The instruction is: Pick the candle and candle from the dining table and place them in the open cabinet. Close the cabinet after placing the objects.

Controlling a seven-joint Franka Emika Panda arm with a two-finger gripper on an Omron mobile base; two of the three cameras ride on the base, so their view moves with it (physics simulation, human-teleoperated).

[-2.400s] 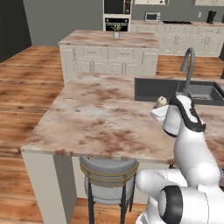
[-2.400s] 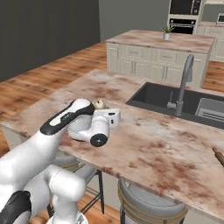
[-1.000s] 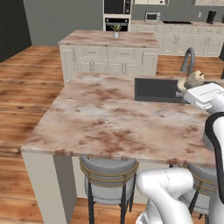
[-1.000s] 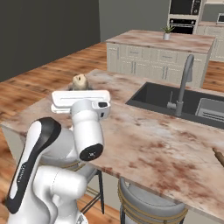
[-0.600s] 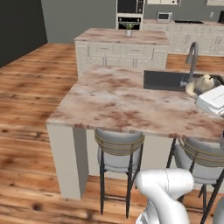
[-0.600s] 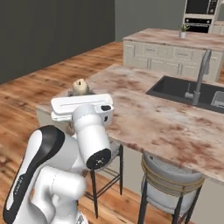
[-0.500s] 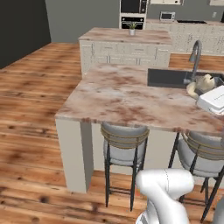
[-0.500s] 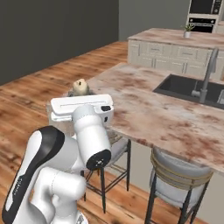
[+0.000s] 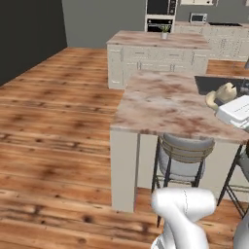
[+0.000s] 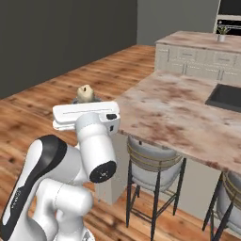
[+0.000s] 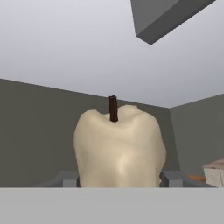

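A short, stubby cream candle point(image 11: 119, 151) with a dark wick stands upright between my grey fingertips point(image 11: 65, 178). My gripper point(image 11: 119, 180) is shut on its base and points up toward the ceiling. From the base, the candle point(image 10: 85, 93) sits atop my white hand, raised clear of the dining table point(image 10: 188, 113) and off its near corner. In the left base view the candle point(image 9: 221, 95) shows at the right edge over the pink-brown table point(image 9: 160, 102). The cabinet is out of view.
A dark sink point(image 10: 228, 96) is set in the table's far side. Grey stools point(image 9: 182, 155) stand under its near edge. A smaller island point(image 9: 155, 51) with cream drawers and a small plant stands behind. Wooden floor spreads out to the left, up to dark walls.
The whole picture has shifted: the base has moved, so the table now lies farther right and more floor shows. The candle stays gripped and raised as before.
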